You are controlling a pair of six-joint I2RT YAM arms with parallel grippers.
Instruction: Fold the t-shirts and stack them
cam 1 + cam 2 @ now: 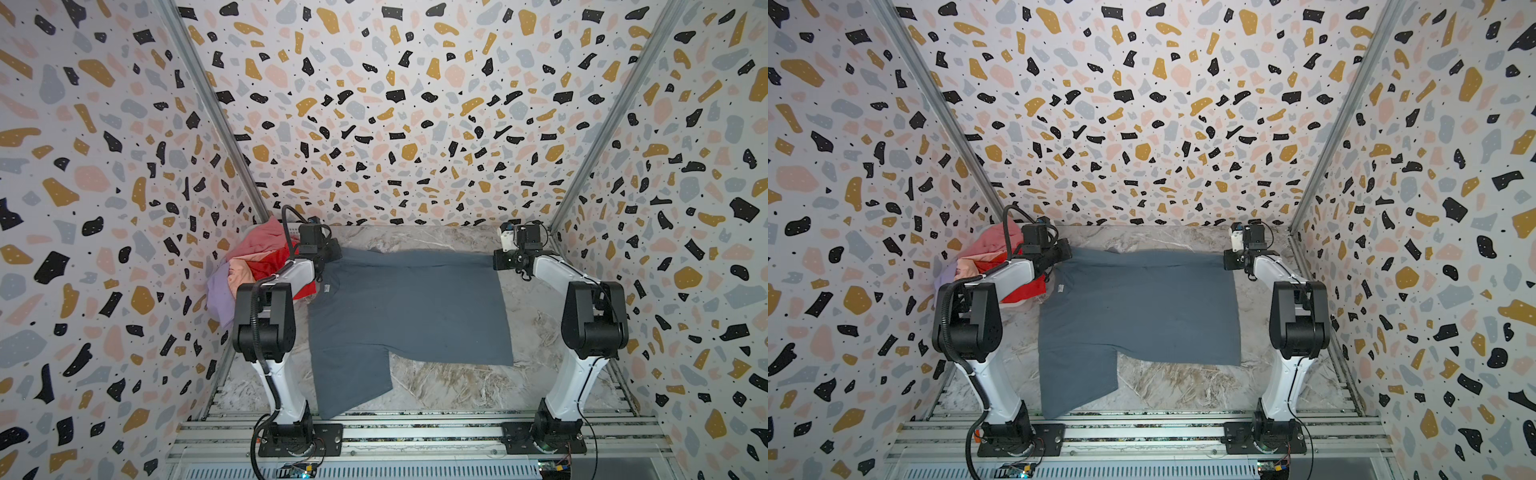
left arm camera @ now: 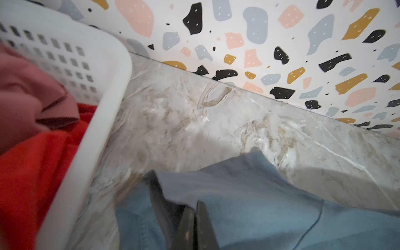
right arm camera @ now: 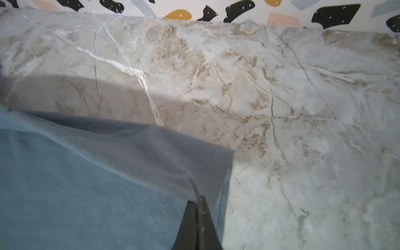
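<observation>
Cloth soft, light, limp: grey-blue t-shirt (image 1: 411, 307) spread mid-frame. Left gripper (image 2: 194, 214), right gripper (image 3: 197, 205) pinched shut on upper corners; best hold at hems, seams.

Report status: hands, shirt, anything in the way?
Left hand shut on grey shirt, far left corner. Right hand shut on far right corner. Far edge lifted, rest flat on table. Basket close beside left hand.
</observation>
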